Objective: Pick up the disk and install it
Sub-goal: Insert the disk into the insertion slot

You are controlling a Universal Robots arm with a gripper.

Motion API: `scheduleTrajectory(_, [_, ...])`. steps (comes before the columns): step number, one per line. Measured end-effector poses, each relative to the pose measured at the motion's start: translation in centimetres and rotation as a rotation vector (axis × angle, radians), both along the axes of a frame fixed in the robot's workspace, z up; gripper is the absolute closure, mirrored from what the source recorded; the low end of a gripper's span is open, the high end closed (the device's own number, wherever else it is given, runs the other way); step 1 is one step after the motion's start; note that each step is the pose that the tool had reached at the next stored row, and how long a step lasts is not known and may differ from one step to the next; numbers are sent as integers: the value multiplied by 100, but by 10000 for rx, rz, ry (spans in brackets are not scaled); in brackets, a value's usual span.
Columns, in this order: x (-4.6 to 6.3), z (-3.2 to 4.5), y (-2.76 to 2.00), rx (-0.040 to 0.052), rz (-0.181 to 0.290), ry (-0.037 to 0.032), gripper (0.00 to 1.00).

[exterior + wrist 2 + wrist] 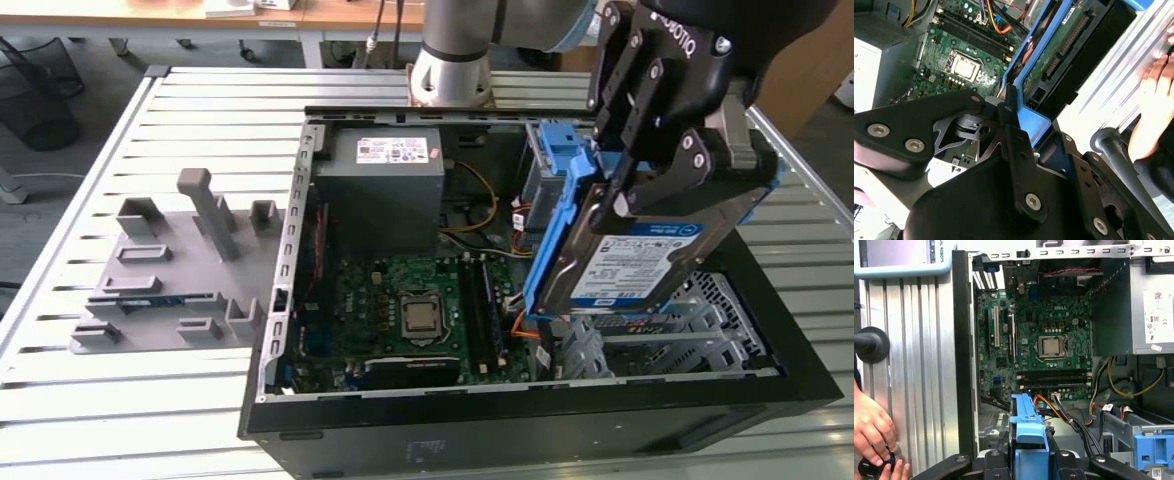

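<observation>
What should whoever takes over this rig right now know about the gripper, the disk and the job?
The gripper is shut on the disk, holding it tilted above the open computer case, at the exterior view's right.
Done: disk picked up, blue carrier frame on it.
Left: disk not yet seated in the case.
A person's hand is at the table beside the case.
</observation>
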State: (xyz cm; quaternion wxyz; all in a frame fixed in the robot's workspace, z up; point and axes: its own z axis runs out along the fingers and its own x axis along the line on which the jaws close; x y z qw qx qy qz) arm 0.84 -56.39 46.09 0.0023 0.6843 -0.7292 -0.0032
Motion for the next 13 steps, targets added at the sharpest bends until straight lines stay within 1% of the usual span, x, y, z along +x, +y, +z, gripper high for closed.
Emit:
scheduleTrajectory(8, [219,-22,0,0,0,0,64])
scheduleTrajectory(10, [243,-24,0,-1,1,0,64])
scheduleTrajectory(13, [245,-25,0,0,-1,0,64])
